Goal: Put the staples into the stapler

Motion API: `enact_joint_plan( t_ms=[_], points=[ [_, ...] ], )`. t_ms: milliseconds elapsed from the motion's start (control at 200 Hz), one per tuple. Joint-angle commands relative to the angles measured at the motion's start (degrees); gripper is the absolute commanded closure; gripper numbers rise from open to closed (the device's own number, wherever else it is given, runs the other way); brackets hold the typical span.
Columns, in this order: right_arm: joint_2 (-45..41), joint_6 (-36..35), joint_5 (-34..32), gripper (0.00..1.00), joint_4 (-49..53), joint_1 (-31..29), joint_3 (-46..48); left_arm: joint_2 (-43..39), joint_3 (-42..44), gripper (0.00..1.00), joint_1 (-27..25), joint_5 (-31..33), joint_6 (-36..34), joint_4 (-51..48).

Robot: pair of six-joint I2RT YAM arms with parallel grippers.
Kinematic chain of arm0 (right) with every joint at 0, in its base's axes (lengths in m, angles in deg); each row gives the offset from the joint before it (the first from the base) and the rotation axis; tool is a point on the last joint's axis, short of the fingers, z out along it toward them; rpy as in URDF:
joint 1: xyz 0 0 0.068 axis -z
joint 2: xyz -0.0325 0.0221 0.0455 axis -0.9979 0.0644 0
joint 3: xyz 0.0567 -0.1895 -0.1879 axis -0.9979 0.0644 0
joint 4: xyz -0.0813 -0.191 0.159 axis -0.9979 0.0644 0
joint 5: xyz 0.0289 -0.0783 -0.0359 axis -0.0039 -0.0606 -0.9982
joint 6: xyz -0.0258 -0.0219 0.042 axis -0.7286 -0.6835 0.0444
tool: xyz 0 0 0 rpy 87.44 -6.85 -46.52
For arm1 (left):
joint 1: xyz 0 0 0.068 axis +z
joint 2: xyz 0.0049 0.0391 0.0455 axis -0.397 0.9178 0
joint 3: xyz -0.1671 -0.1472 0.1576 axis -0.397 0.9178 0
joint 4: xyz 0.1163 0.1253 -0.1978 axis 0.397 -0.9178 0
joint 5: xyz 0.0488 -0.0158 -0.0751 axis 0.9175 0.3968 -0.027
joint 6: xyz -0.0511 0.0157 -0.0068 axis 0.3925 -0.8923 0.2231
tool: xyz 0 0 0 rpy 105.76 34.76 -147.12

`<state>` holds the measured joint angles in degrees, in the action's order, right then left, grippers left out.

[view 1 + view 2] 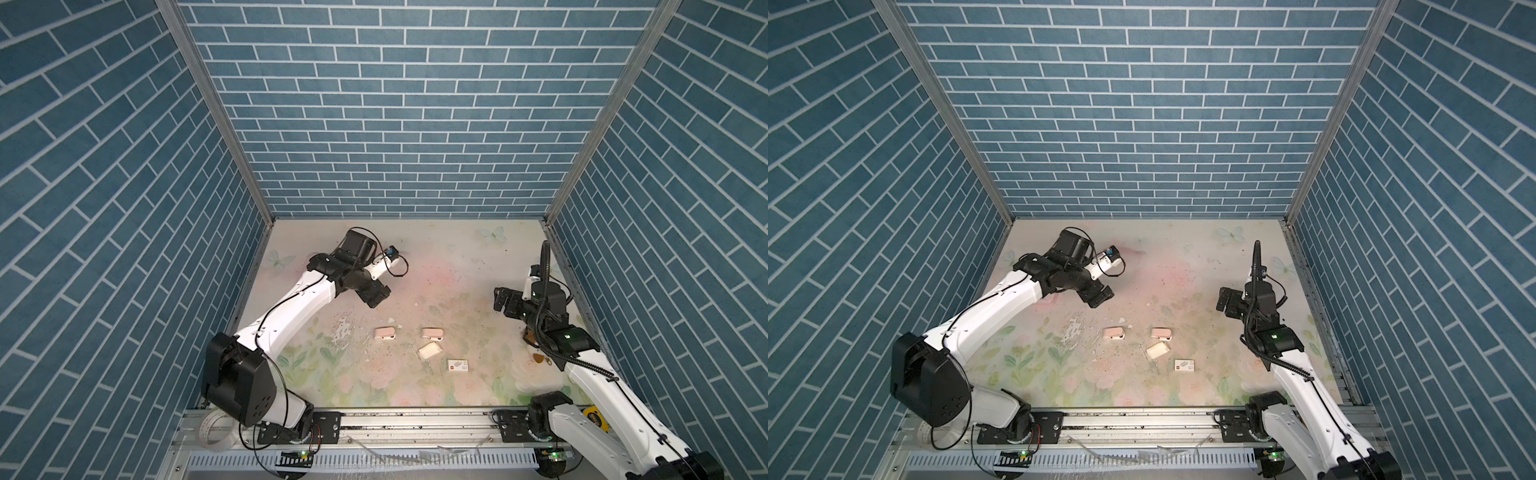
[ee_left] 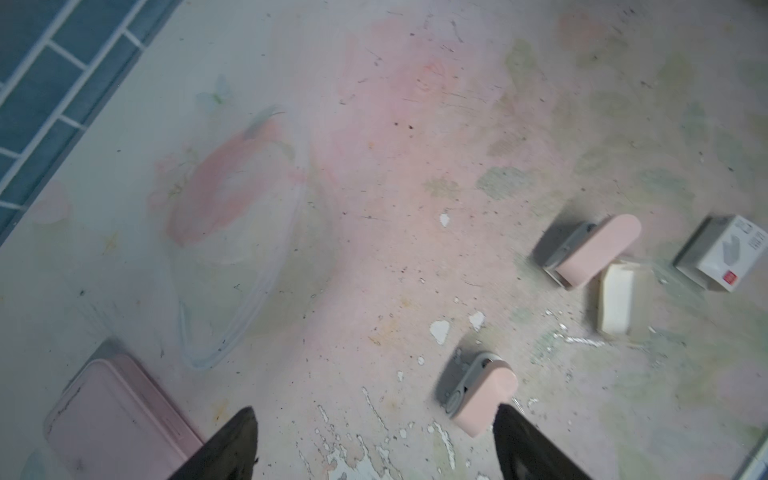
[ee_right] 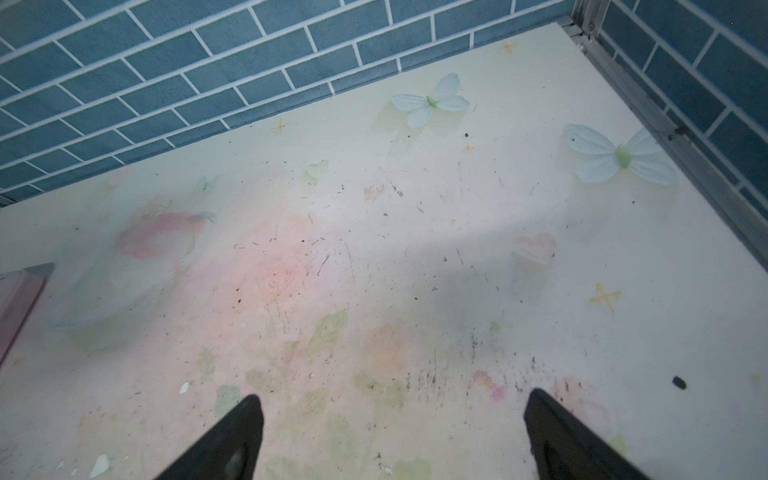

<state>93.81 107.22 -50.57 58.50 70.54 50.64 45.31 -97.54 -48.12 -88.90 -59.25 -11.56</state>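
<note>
Staplers (image 1: 385, 333), 2 of them, small, pink-topped, grey-hinged, lie apart; left hand (image 2: 375, 409) and right hand (image 3: 393, 395) spread wide, empty.

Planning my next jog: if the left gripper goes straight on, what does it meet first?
Probably the bare table mat. The nearer pink stapler lies just beside one fingertip of the open left gripper, off its line, though depth is unclear.

**Four Small Things at Mid-Table**

On the floral-printed table (image 1: 457, 266) we found a pink plastic mini stapler (image 1: 385, 333) and, to its right and apart from it, a second pink plastic mini stapler (image 1: 432, 333). A plain white card tray (image 1: 430, 351) lay just before the second stapler. A white card sleeve with a red square mark (image 1: 458, 365) lay nearer still, to the tray's right.
</note>
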Motion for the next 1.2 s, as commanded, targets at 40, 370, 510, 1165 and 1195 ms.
enact_joint_plan(
  t_ms=[40, 370, 510, 1165, 1195],
  points=[
    [2.0, -10.1, -5.0, 0.01, -14.6, 0.5, 5.0, -6.8, 12.9, 0.0, 7.9, -2.2, 7.1, 18.8],
    [11.3, -14.6, -3.3, 0.01, -25.7, 7.9, 6.0, -13.6, 37.8, 0.0, 19.5, -5.0, 11.1, 53.5],
    [12.3, -16.7, -1.2, 0.01, -29.4, 12.0, 8.0, -13.0, 42.8, 0.0, 23.9, -7.0, 14.5, 60.9],
    [34.9, -16.1, 10.5, 0.01, -65.6, 21.9, 14.6, -1.2, 58.1, 0.01, 28.4, -3.8, 17.9, 103.1],
    [35.4, -16.1, 10.5, 0.01, -66.5, 21.9, 15.0, 1.5, 57.8, 0.0, 29.3, -4.4, 18.8, 105.5]
  ],
)
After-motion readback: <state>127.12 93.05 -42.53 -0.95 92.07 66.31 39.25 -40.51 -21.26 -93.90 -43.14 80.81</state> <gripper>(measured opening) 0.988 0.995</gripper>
